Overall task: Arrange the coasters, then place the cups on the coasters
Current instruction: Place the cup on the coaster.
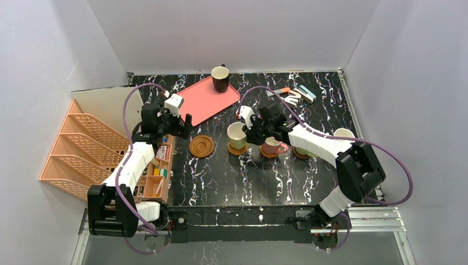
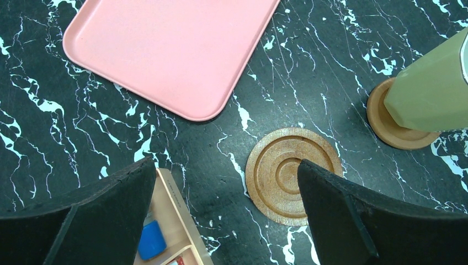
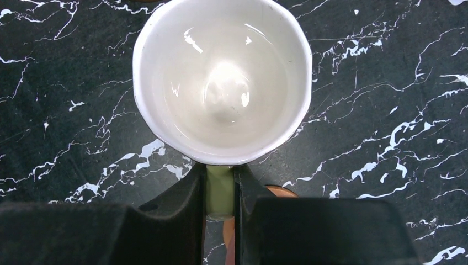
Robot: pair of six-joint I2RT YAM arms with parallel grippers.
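A peach rack (image 1: 83,149) sits at the left edge of the table (image 1: 221,176), its near bins partly covered by the left arm. The left claw (image 2: 226,176) hangs spread wide and holds nothing. In its wrist view the bare coaster (image 2: 292,174) lies on the table between the fingertips, nearer the right one, which covers its lower right edge. This coaster lies apart from the pink tray (image 2: 171,52), which is cut off at the top of that view. A brown mug (image 1: 220,78) stands at the tray's far corner.

Right of the bare coaster, the yellow-green mug (image 1: 237,134) stands over a second coaster (image 2: 397,132), with much of the disc hidden under it. I cannot tell whether its base rests flat. The right claw (image 3: 221,187) pinches this mug's handle (image 3: 219,196) from both sides, and the bowl lies just beyond the fingertips.

Next comes a pink mug (image 1: 272,145) on a third coaster (image 1: 269,154), close beside the right claw. Further right, the right arm hides most of another mug and its disc (image 1: 301,153), and that mug's colour is hard to make out. A pale rim (image 1: 344,132) shows behind the arm.
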